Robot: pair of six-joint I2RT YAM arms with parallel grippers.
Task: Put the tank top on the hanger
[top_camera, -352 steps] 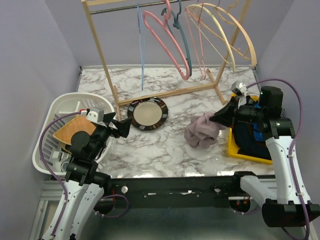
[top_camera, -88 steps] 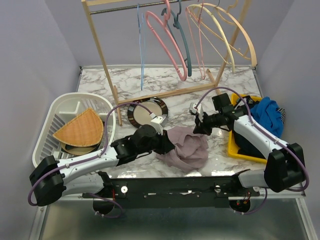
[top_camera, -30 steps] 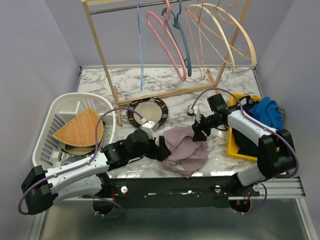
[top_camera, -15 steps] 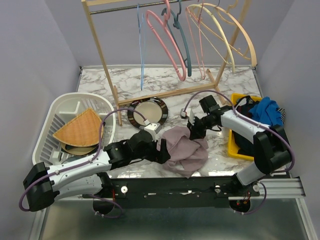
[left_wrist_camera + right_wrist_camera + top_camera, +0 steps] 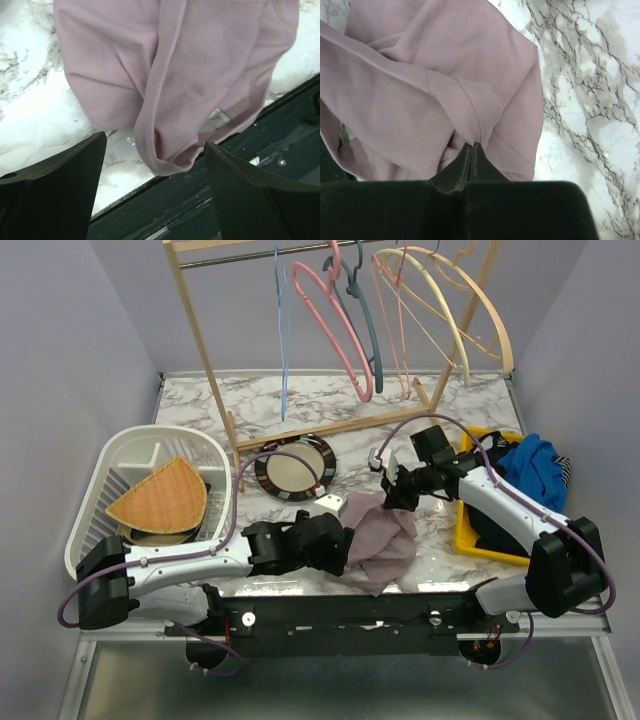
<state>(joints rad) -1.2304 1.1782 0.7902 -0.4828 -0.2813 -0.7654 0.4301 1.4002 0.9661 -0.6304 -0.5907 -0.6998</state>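
Top external view: I note a white-and-grey marble table (image 5: pixel 300 400) boxed in by plain lilac walls (image 5: pixel 70 340). At far left stands a white basket (image 5: pixel 100 530) holding a woven fan (image 5: pixel 158 502). Next comes a dark plate (image 5: pixel 262 468), near the foot of a wooden rack (image 5: pixel 205 350). The light-blue hanger (image 5: pixel 282 340) hangs from the rack's rail, bare, with a pink hanger (image 5: pixel 340 330) and a teal hanger (image 5: pixel 368 325) to its right. The tank top (image 5: pixel 385 540) lies crumpled near the table's front edge, between the left gripper (image 5: pixel 345 550) and the right gripper (image 5: pixel 392 495). A yellow tray (image 5: pixel 468 530) of blue clothes (image 5: pixel 530 465) sits at far right. Left wrist view adds what the overhead hides: the left gripper (image 5: pixel 155 142) has its fingers spread wide, clasping nothing, and the tank top (image 5: pixel 175 75) reaches the marble's edge above a black rail (image 5: pixel 200 210). Right wrist view shows the right gripper (image 5: pixel 471 146) pinched tight on a seamed fold of the tank top (image 5: pixel 445 75).
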